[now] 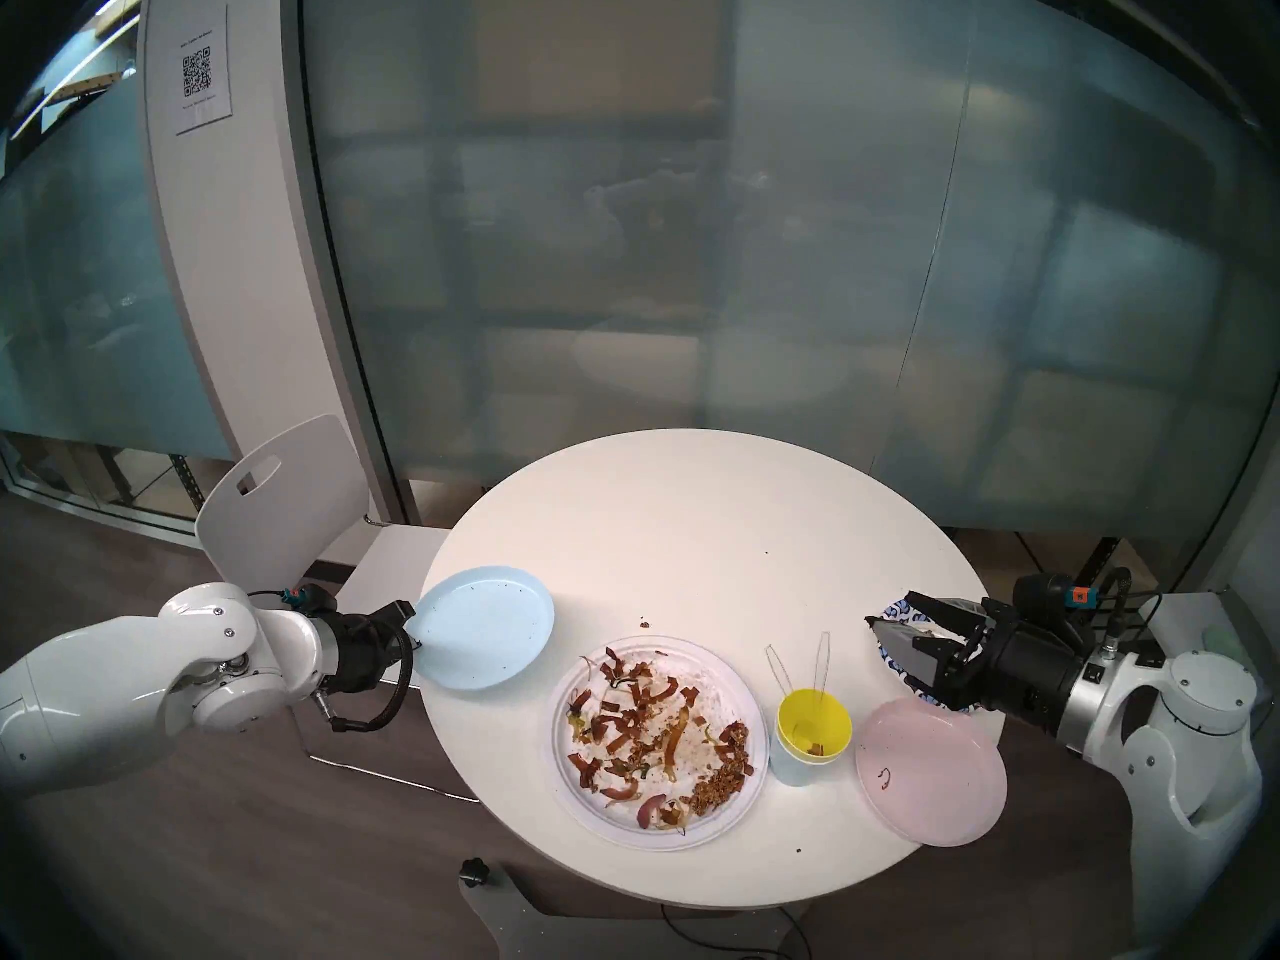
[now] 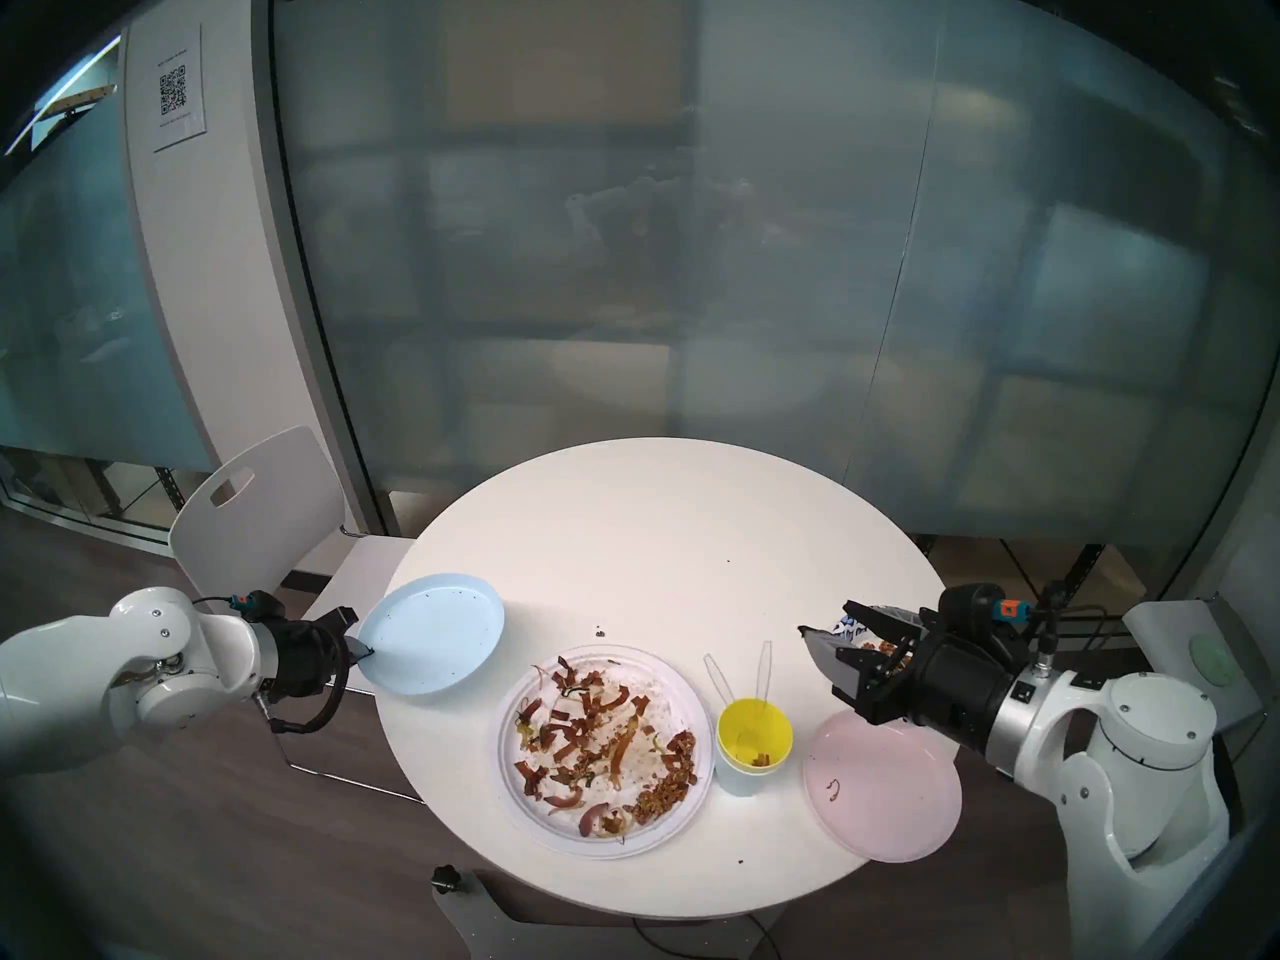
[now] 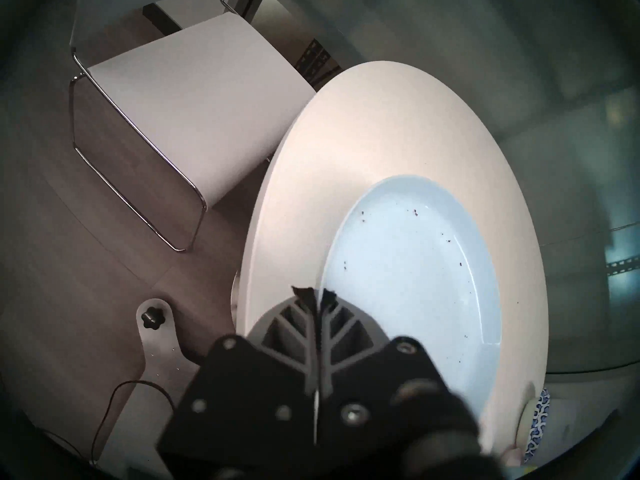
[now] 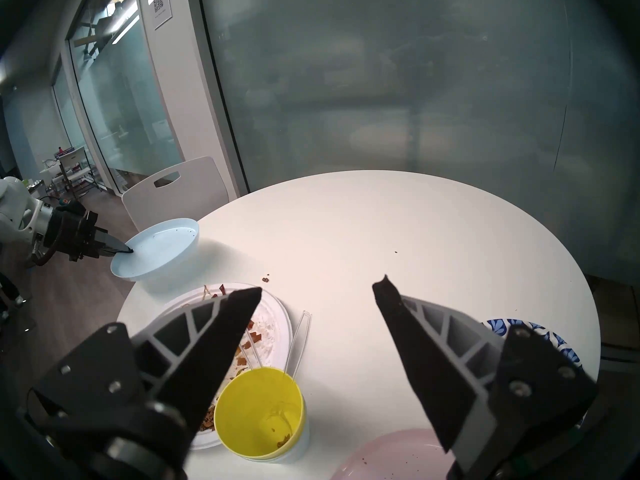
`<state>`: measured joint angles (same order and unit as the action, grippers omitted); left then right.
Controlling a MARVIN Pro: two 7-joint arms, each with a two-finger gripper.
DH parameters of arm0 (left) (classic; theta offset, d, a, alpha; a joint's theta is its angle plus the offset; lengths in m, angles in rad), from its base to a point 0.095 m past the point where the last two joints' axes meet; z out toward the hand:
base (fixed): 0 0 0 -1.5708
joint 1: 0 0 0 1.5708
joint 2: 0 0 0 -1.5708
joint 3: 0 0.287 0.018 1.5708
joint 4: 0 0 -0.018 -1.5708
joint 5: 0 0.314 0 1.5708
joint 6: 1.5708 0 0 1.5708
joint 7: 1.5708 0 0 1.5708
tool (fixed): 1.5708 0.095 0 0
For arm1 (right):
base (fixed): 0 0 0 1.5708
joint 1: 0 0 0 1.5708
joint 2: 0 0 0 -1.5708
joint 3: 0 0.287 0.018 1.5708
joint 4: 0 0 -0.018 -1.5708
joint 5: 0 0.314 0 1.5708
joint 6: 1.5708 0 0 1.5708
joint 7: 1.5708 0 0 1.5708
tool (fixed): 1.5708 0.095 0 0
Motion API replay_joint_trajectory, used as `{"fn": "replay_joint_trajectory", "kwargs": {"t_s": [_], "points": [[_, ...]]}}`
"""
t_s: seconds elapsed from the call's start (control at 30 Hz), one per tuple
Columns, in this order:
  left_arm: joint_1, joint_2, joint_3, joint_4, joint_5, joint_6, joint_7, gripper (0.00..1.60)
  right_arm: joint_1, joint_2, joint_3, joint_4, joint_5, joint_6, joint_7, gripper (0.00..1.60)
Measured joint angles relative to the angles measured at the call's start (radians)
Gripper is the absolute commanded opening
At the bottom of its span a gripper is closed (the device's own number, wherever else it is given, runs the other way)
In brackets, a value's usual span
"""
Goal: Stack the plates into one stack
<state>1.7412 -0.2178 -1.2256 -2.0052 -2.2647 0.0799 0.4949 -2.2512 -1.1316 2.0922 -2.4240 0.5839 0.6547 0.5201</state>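
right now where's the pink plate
In the head view the pink plate overhangs the table's near-right edge, right of the yellow cup, below the open right claw.

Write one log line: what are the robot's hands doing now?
left gripper: shut on light blue plate rim | right gripper: open, empty

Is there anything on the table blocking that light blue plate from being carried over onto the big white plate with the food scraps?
Nothing visible does. The left gripper is shut on the rim of the round light blue plate, and only bare round white tabletop separates it from the large white ridged-rim plate. Its leftover food scraps would end up underneath.
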Motion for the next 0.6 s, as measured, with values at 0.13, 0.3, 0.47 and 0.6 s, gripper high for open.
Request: {"fn": "replay_joint_trajectory", "kwargs": {"t_s": [0.13,0.3,0.47,0.6], "points": [[0.023,0.027,-0.012,-0.045,-0.01,0.014,-0.014,0.0,0.001,0.0,-0.002,0.0,0.0,0.002,0.0,1.37],[0.035,0.038,-0.004,-0.105,0.001,0.02,-0.019,0.0,0.003,0.001,-0.003,0.0,0.0,0.004,0.0,1.36],[0.024,0.015,0.02,-0.151,0.053,0.027,0.004,0.0,0.001,-0.001,0.001,-0.001,0.0,0.005,0.0,1.36],[0.002,-0.025,0.054,-0.175,0.105,0.043,0.045,0.0,-0.012,-0.009,0.017,-0.001,0.0,0.005,0.0,1.37]]}}
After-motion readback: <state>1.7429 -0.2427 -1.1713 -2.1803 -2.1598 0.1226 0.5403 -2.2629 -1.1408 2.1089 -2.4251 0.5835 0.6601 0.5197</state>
